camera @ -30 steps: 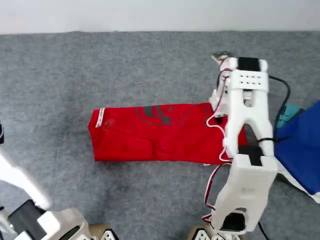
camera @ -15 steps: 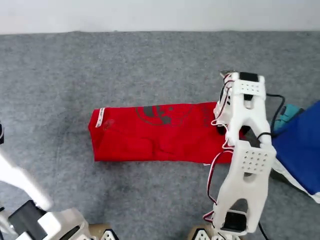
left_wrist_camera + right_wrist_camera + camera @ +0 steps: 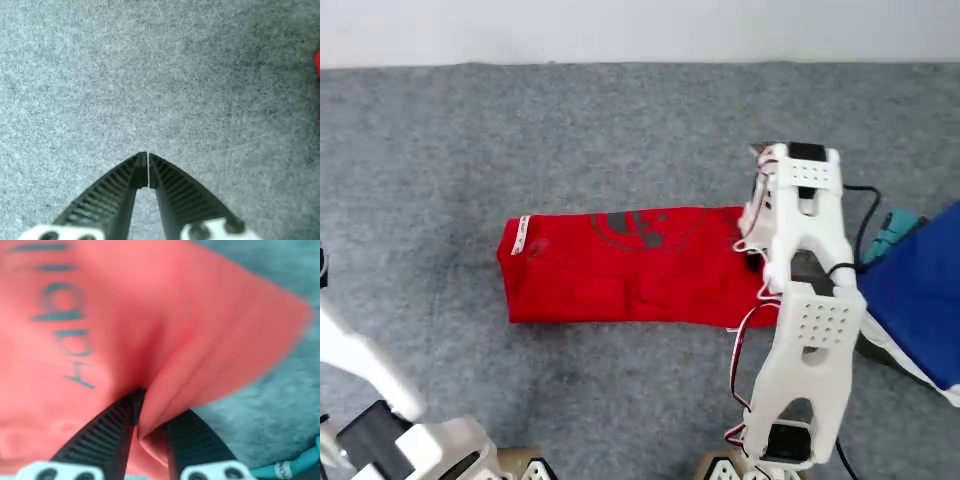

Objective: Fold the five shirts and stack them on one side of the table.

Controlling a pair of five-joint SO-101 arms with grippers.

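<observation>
A red shirt (image 3: 620, 265), folded into a long strip, lies across the middle of the grey table (image 3: 620, 130). The right arm stands over the strip's right end, hiding it in the high view. In the right wrist view, my right gripper (image 3: 145, 425) is shut on a raised fold of the red shirt (image 3: 125, 330), the cloth pinched between its black fingers (image 3: 107, 432). A blue shirt (image 3: 918, 290) lies at the table's right edge. My left gripper (image 3: 148, 172) is shut on nothing above bare grey carpet, with a sliver of red cloth (image 3: 317, 60) far off.
A teal object (image 3: 886, 232) lies between the right arm and the blue shirt, with white cloth (image 3: 910, 362) under the blue one. The left arm's white base (image 3: 410, 440) sits at the front left corner. Bare carpet spreads behind and left of the red shirt.
The right arm has come down and drawn back toward the front over the red shirt's right end. The shirt's right edge has shifted slightly. The left arm has not moved.
</observation>
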